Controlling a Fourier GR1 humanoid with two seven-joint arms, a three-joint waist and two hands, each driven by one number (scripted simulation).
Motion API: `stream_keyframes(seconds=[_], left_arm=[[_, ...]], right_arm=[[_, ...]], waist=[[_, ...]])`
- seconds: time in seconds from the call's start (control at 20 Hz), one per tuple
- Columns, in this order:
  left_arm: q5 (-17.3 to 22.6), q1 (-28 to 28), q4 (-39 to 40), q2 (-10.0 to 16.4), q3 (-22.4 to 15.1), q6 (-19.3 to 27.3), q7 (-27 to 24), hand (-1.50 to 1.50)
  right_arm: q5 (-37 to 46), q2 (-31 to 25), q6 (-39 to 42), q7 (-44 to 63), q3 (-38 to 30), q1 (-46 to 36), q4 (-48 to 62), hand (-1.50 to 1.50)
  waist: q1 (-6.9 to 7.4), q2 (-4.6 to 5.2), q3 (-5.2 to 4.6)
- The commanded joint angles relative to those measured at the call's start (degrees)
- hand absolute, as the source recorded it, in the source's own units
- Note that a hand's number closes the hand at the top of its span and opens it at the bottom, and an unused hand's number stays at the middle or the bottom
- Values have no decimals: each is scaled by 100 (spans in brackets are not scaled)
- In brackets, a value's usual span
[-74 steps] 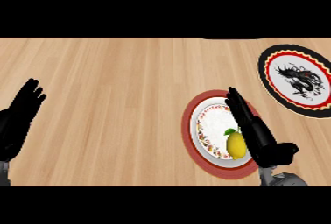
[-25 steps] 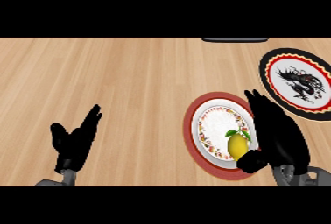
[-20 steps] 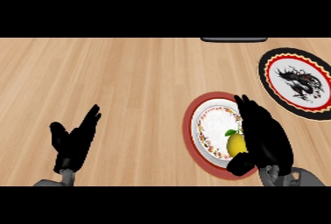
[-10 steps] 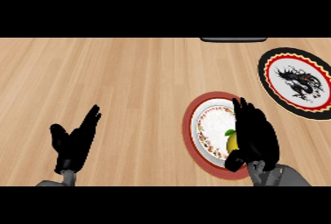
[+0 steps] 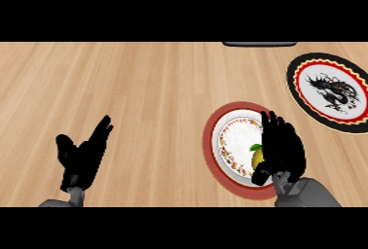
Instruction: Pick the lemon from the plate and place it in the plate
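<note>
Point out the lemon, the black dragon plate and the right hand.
lemon (image 5: 256, 156), head view, its visible yellow side.
black dragon plate (image 5: 334, 92), head view, its centre.
right hand (image 5: 282, 146), head view, its back.

I see a light wooden desk (image 5: 144, 87), its plank grain running side to side across my whole view. Three things lie directly on it. A red-rimmed round plate (image 5: 211, 146) with a white, patterned middle sits right of centre, towards the near edge. A black round plate (image 5: 297, 80) with a red ring and a dragon figure lies well apart, far right. A dark flat object (image 5: 259, 44) is cut off by the top edge.
</note>
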State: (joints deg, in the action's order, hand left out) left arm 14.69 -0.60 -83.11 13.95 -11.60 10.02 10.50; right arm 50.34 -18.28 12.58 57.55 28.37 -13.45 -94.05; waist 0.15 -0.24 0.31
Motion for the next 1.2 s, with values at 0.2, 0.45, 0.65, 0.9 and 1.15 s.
stream_keyframes(seconds=[0.2,0.45,0.65,0.9,1.15], left_arm=[[-68,59,398,-166,71,-181,-101,0],[-231,60,264,-293,72,-149,-80,0],[-297,333,36,-280,115,-217,-77,0],[-201,428,-400,-191,172,-277,340,0],[-260,91,32,-257,305,-178,201,0]], right_arm=[[65,56,686,-68,-27,186,434,150],[622,113,538,-346,159,201,504,150],[695,216,978,-364,-21,-61,412,150],[1119,429,243,-784,167,-179,364,150],[620,830,-981,-1852,589,505,-524,150]], waist=[[-15,28,-33],[-11,21,-31],[3,19,-32],[27,14,-29],[-64,16,-22]])
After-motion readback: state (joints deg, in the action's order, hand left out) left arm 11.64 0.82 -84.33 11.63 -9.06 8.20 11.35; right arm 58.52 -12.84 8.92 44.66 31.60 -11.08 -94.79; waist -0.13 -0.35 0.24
